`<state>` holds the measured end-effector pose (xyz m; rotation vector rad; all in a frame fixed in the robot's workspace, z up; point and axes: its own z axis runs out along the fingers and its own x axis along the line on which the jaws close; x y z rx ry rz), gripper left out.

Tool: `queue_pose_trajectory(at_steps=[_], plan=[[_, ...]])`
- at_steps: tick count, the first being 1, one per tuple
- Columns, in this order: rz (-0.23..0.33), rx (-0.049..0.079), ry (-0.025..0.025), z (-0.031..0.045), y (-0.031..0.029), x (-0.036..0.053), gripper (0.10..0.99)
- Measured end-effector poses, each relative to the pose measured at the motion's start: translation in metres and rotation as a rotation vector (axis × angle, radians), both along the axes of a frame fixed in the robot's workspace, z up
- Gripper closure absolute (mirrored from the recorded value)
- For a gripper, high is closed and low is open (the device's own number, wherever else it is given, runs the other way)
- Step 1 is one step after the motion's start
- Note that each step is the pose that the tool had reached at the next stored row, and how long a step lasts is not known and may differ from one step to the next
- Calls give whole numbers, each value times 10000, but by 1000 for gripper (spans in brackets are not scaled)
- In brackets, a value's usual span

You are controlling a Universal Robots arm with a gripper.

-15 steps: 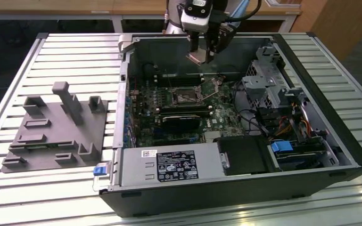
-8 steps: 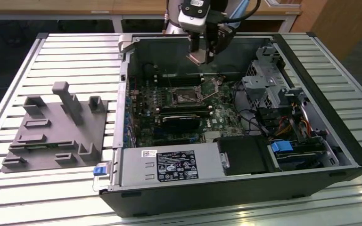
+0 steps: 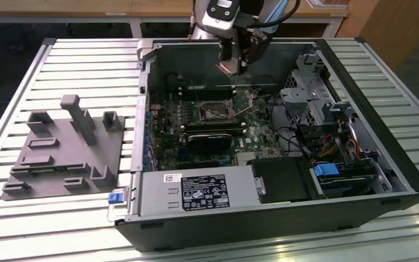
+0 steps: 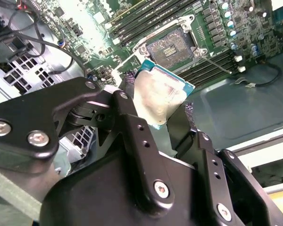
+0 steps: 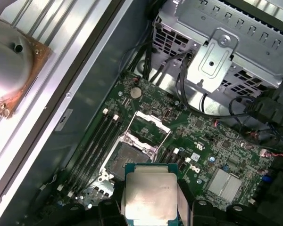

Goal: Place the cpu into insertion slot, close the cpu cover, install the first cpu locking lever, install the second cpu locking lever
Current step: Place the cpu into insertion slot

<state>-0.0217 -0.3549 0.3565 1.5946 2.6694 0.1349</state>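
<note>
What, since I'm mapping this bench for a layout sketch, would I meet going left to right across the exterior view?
Grey fixture block → insertion slot → silver drive cage → case's black right wall.

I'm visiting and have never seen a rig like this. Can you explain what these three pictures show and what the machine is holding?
It is one robot arm with a two-fingered gripper at its end. The exterior view comes from a camera off the arm: it shows an open computer case lying on a slatted table, with a grey plastic holder beside it, at the exterior view's left. The two wrist views come from cameras riding on the arm, looking past the gripper. The gripper is shut on the cpu, a small square chip with a pale metal top, held above the green circuit board. The insertion slot, a dark square socket on that board, is empty: the chip is not yet in.
</note>
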Motion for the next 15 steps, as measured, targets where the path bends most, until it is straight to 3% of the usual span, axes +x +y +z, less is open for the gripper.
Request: queue_pose_trajectory(at_steps=[15], plan=[[-1275,-1,0,-22,1,0,561]])
